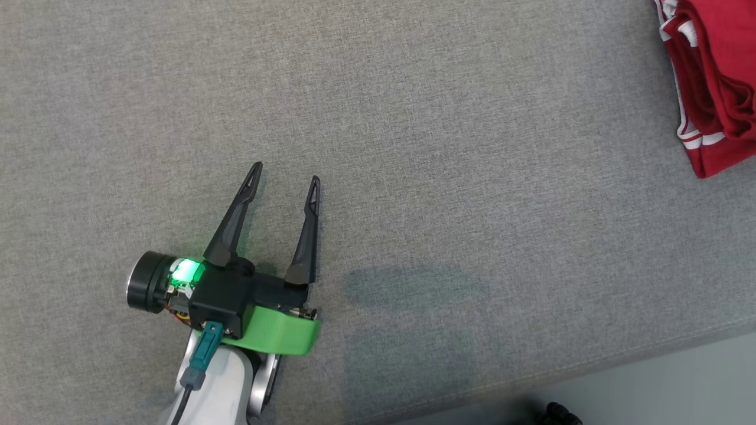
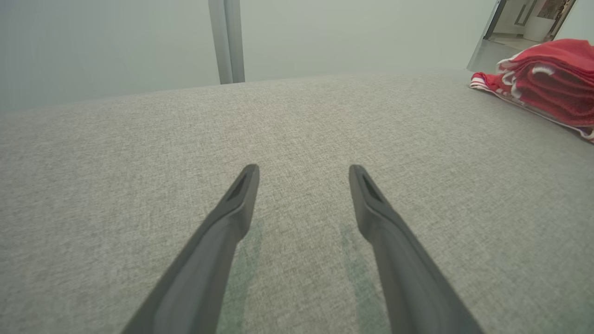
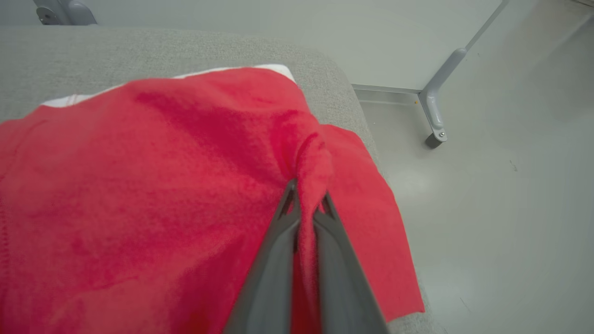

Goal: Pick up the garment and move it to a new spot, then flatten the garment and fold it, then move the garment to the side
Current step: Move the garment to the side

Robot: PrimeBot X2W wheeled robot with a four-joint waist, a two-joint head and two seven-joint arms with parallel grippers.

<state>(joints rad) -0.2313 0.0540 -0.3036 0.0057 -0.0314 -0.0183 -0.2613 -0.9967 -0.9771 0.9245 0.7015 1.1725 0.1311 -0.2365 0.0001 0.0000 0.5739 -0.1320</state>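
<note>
The garment [image 1: 717, 77] is red with white trim and lies bunched in folds at the far right edge of the grey padded surface [image 1: 413, 147]. In the left wrist view the garment [image 2: 547, 79] is a low red heap at the upper right. My left gripper [image 1: 286, 177] hovers open over bare grey fabric, far left of the garment, its fingers [image 2: 236, 208] spread with nothing between them. In the right wrist view my right gripper [image 3: 308, 197] is shut on a raised ridge of the red garment [image 3: 162, 185], which spreads out over the surface's corner.
The near edge of the padded surface [image 1: 590, 378] runs along the lower right, with pale floor [image 1: 679, 389] beyond it. A metal frame leg [image 3: 434, 111] stands on the floor off the surface's corner. A grey post [image 2: 227, 41] rises behind the far edge.
</note>
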